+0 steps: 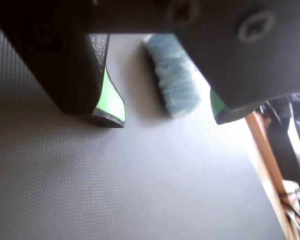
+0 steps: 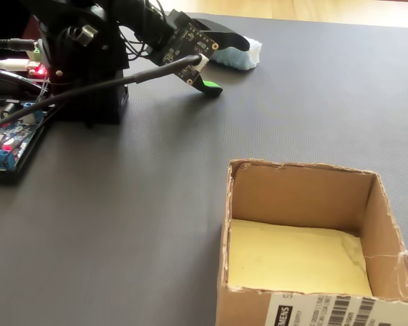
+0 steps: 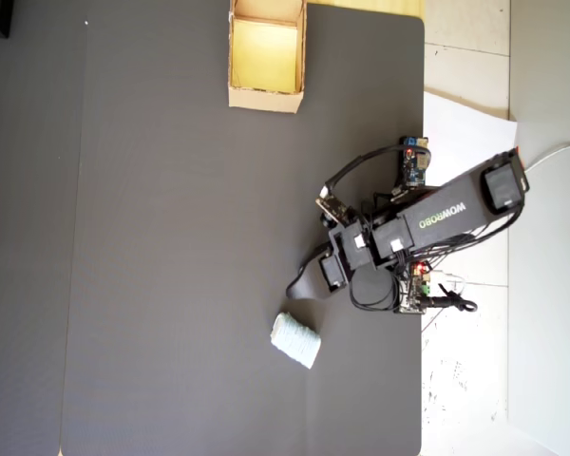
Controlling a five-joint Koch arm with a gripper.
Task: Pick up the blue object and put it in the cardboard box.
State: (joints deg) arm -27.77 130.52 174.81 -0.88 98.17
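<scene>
Wrist view: open hand [image 1: 165, 117] near blue object [image 1: 175, 80] on mat [image 1: 140, 190].

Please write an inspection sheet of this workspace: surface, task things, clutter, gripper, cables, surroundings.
Surface: dark grey mat, bare around the task things.
Job's things: blue object lies on the mat; cardboard box stands empty, far from it.
Clutter: a black item at a corner of the mat.
Gripper: gripper open, low over the mat, the object ahead, untouched.
Cables: black wires loop around the arm.
Surroundings: circuit boards beside the base; white paper.
</scene>
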